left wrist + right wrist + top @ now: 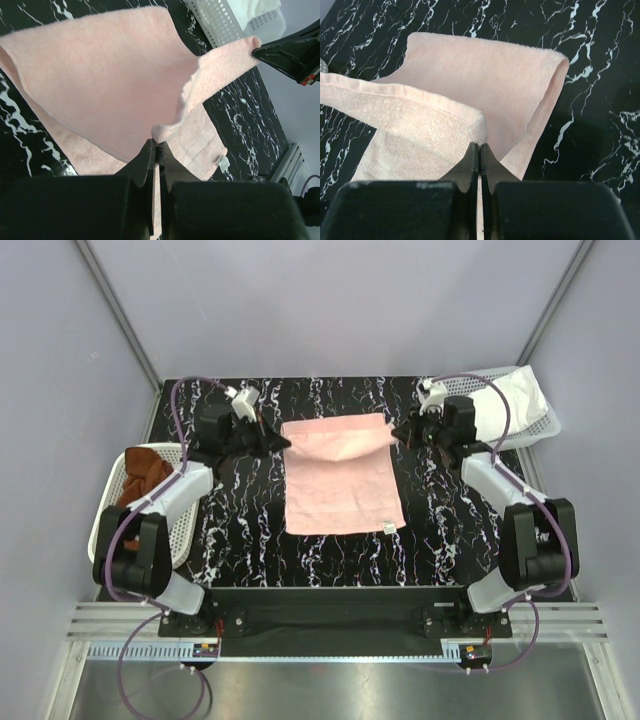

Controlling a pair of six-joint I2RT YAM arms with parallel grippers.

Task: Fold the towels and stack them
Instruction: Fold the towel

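Left claw and right claw each pinch a far corner of the pink towel, lifted mid-surface; its free edge lies nearside, so the fold looks straight back.

pink towel: pale salmon pink, plain terry; small white tag at its near right corner
rust-brown towel: rust brown, plain
white towel: plain white
desk: black with white marble-like veins
left basket: white, open mesh grid
right basket: white, open mesh grid
left fingers: matte black
right fingers: matte black
left arm: white shell, black joints
right arm: white shell, black joints
cables: purple
walls: pale grey-lilac, plain
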